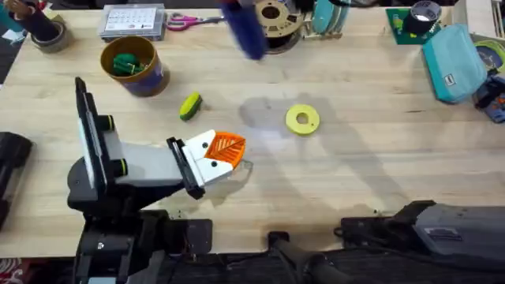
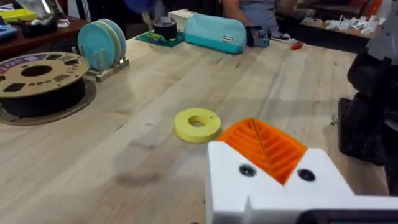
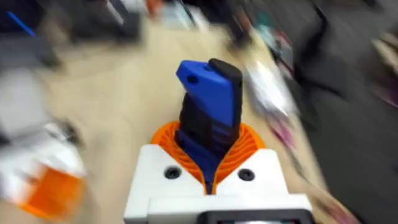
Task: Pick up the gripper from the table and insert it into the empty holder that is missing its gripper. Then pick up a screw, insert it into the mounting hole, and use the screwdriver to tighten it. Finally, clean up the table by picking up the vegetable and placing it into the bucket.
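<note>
The left gripper [image 1: 229, 154] rests low over the table [image 1: 355, 158] near its front middle; its white blocks carry an orange ribbed tip, and its jaws are pressed together. In the right wrist view, the right gripper [image 3: 211, 165] has its jaws pinching the blue screwdriver [image 3: 208, 118], which stands upright between the orange ribbed pads [image 3: 249, 146]. From overhead, the screwdriver [image 1: 243, 28] shows as a blurred blue shape high over the table's far edge. The yellow-green vegetable [image 1: 190, 106] lies on the table between the left gripper and the bucket [image 1: 134, 66], apart from both. The bucket holds darker green pieces [image 1: 125, 63]. A flat yellow ring [image 1: 302, 119] lies to the right of the vegetable, well apart from it.
</note>
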You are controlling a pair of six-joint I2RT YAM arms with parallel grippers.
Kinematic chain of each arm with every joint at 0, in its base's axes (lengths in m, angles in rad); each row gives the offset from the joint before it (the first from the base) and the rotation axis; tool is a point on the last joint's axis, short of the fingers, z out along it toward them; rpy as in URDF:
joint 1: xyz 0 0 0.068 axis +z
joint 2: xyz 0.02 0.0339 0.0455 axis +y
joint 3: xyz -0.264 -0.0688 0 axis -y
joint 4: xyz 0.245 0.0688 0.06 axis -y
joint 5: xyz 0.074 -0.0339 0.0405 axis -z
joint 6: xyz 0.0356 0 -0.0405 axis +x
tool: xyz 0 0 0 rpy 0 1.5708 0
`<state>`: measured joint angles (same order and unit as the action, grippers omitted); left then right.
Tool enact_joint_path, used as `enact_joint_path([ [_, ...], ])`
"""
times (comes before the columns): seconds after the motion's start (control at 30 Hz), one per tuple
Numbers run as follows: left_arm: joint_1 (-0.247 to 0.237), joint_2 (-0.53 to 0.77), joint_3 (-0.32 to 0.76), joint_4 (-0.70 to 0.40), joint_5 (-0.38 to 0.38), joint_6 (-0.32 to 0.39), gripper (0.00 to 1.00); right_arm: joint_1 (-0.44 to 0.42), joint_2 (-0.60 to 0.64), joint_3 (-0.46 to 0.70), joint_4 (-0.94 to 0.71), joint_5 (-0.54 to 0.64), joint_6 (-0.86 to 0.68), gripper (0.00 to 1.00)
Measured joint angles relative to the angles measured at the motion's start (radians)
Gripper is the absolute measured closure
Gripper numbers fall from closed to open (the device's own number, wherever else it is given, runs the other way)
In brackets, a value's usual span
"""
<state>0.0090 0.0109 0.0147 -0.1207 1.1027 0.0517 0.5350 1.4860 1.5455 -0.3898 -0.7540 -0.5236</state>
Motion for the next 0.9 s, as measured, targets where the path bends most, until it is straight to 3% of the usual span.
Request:
enact_joint_path([
  [0.17,0.000,0.000,0.000,0.000,0.000,0.000,0.987,-0.021,0.000,0.000,-0.196,0.385,-0.366,0.976],
  [0.27,0.000,0.000,0.000,0.000,0.000,0.000,0.987,-0.071,0.002,0.000,-0.284,0.529,-0.484,0.976],
  [0.47,0.000,0.000,0.000,0.000,-0.001,0.000,0.987,-0.223,0.086,0.003,-0.467,0.637,-0.571,0.976],
  [0.6,0.000,0.000,0.000,0.001,-0.009,0.000,0.987,-0.316,0.197,0.002,-0.492,0.675,-0.596,0.976],
  [0.9,0.000,0.000,0.000,0.004,-0.023,0.000,0.987,-0.402,0.363,-0.006,-0.473,0.718,-0.679,0.976],
])
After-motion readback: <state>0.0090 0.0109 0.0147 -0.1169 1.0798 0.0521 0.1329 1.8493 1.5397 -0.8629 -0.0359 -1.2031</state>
